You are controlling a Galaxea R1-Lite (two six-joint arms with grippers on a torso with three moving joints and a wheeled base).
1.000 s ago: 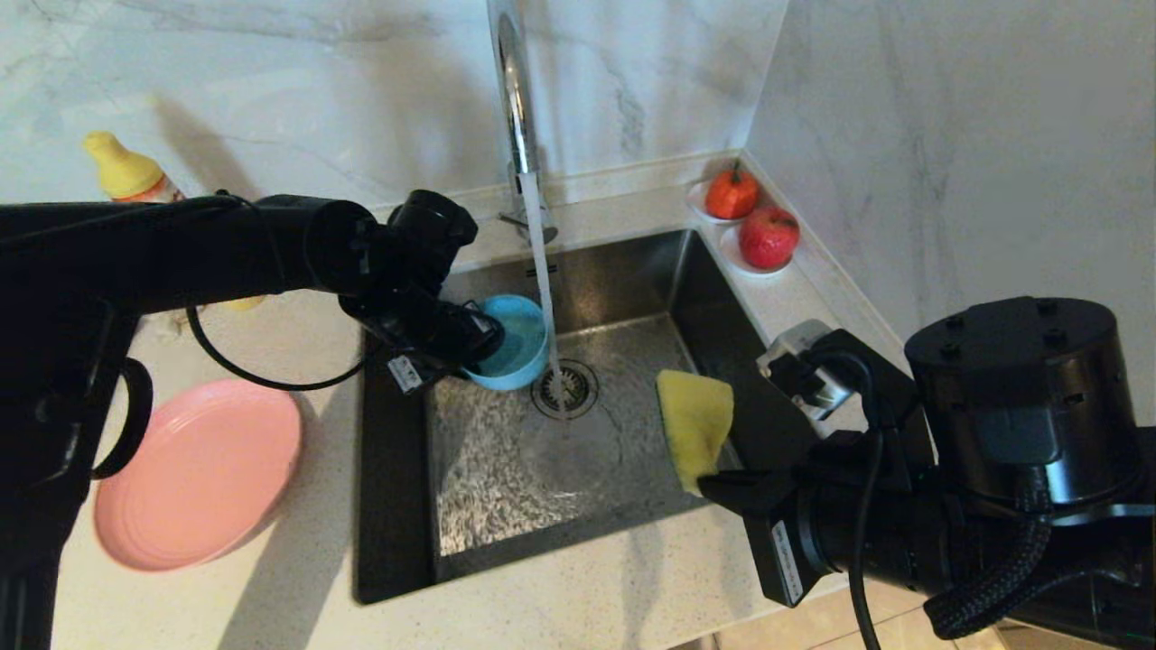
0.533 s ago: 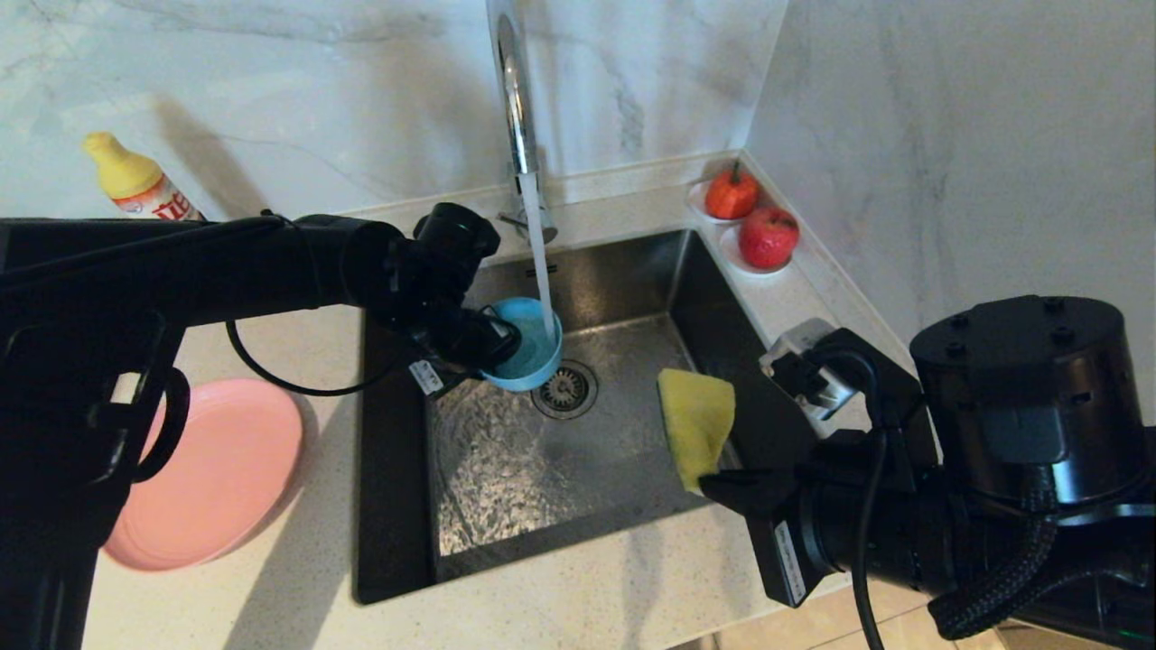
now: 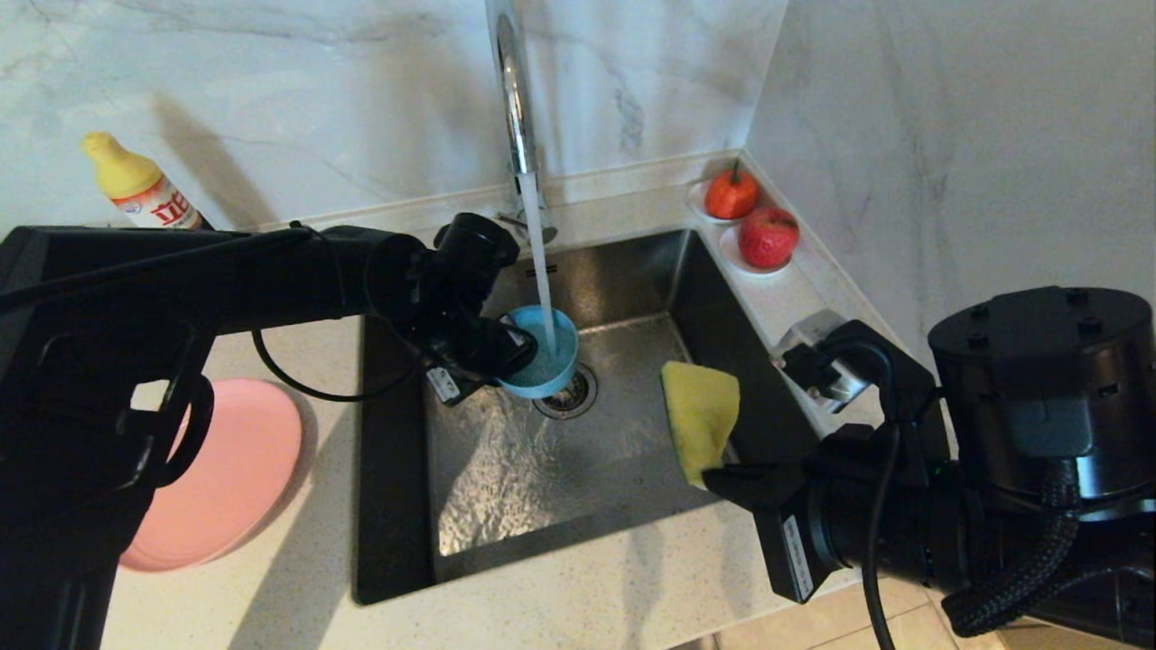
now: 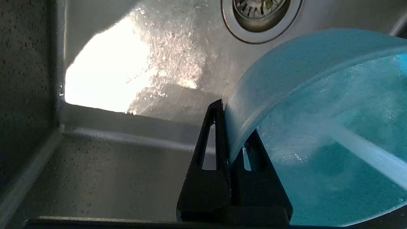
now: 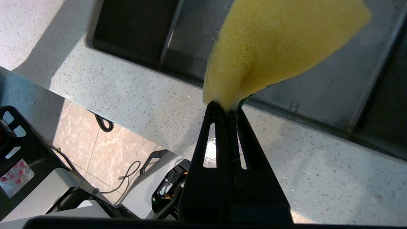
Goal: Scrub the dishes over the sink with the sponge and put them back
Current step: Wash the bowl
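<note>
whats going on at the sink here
The robot is washing dishes. Its left claw is shut on the rim of a blue bowl, holding it over the drain with the running water from the faucet pouring into it. The right claw pinches a yellow sponge over the sink, apart from the bowl. A pink plate waits on the counter to the left.

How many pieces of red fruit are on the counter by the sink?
2. One red fruit sits in the back corner by the wall; the other red fruit sits just in front of it, beside the sink. The arms may hide more elsewhere.
</note>
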